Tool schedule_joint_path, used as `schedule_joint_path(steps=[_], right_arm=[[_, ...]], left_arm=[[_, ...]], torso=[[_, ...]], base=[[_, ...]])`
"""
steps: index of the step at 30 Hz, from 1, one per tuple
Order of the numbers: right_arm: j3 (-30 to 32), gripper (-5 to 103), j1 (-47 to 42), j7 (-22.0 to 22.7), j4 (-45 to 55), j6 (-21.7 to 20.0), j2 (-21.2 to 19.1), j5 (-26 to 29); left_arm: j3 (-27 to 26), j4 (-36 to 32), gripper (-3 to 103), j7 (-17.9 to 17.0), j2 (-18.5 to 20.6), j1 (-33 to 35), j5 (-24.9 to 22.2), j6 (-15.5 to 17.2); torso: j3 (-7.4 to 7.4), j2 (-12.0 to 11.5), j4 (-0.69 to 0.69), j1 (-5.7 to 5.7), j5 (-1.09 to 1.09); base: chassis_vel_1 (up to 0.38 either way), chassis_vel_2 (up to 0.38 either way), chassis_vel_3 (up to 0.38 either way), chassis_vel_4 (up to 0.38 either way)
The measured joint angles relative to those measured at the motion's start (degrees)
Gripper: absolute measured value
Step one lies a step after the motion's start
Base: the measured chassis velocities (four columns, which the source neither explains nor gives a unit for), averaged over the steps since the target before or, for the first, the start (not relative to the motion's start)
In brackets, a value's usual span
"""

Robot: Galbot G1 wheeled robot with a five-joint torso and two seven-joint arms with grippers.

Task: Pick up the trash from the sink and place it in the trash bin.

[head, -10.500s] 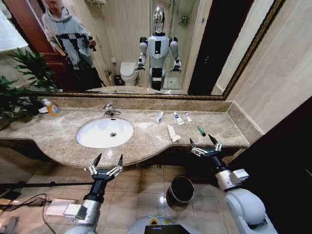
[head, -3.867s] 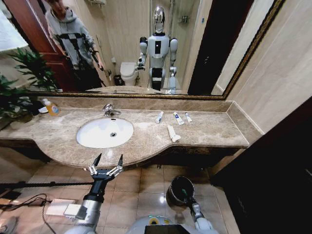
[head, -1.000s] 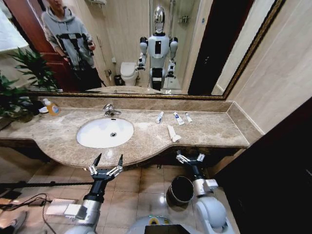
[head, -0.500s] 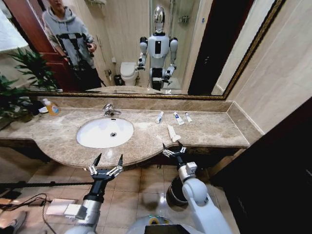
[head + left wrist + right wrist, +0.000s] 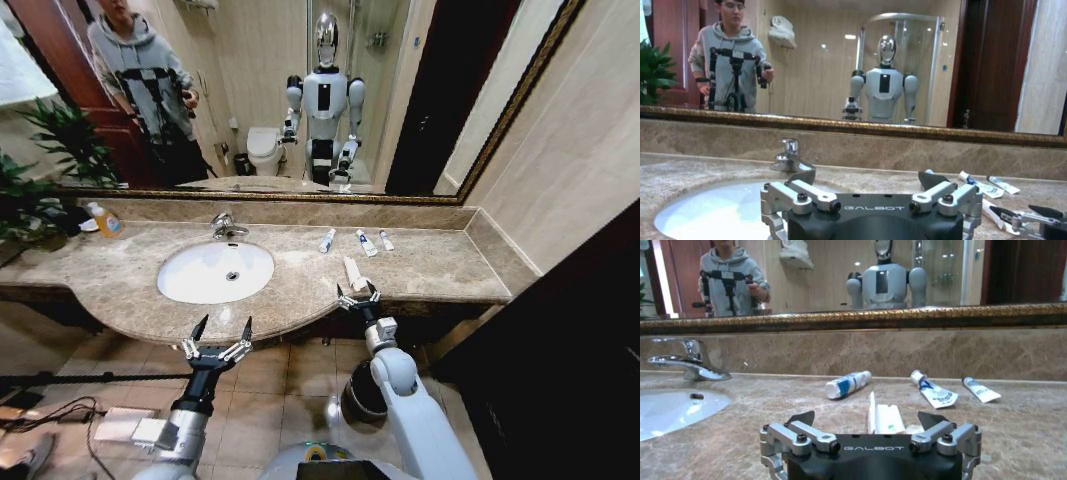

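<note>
The trash lies on the beige marble surround right of the sink (image 5: 215,272): three small white tubes (image 5: 327,240) (image 5: 366,243) (image 5: 386,240) near the back wall and a larger white tube (image 5: 352,272) nearer the front. My right gripper (image 5: 357,295) is open at the counter's front edge, right in front of the larger tube (image 5: 890,416), which lies between its spread fingertips in the right wrist view. The small tubes (image 5: 848,384) lie farther off. My left gripper (image 5: 218,335) hangs open above the counter edge before the sink. The black trash bin (image 5: 352,400) stands on the floor, partly hidden by my right arm.
A chrome faucet (image 5: 225,226) stands behind the basin. At the far left are a yellow-orange soap bottle (image 5: 105,220) and a plant (image 5: 40,180). A gold-framed mirror (image 5: 300,100) spans the wall. Cables lie on the tiled floor (image 5: 60,415).
My right gripper rose from the bin to the counter edge and moved left to the larger tube. The green piece that lay on the counter earlier is gone. The left arm is still.
</note>
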Motion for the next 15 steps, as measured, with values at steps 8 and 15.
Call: schedule_joint_path(steps=[8,15], right_arm=[[-1.38,100,3.21,0.04,-4.05,0.01,-0.2,-0.51],[-2.07,103,5.1,-0.54,-6.54,0.8,-0.33,-0.9]], left_arm=[[0.0,0.0,100,0.0,0.0,0.0,0.0,0.0],[0.0,0.0,100,0.0,0.0,0.0,0.0,0.0]], torso=[[0.0,0.0,0.0,0.0,0.0],[0.0,0.0,0.0,0.0,0.0]], base=[[0.0,0.0,0.0,0.0],[0.0,0.0,0.0,0.0]])
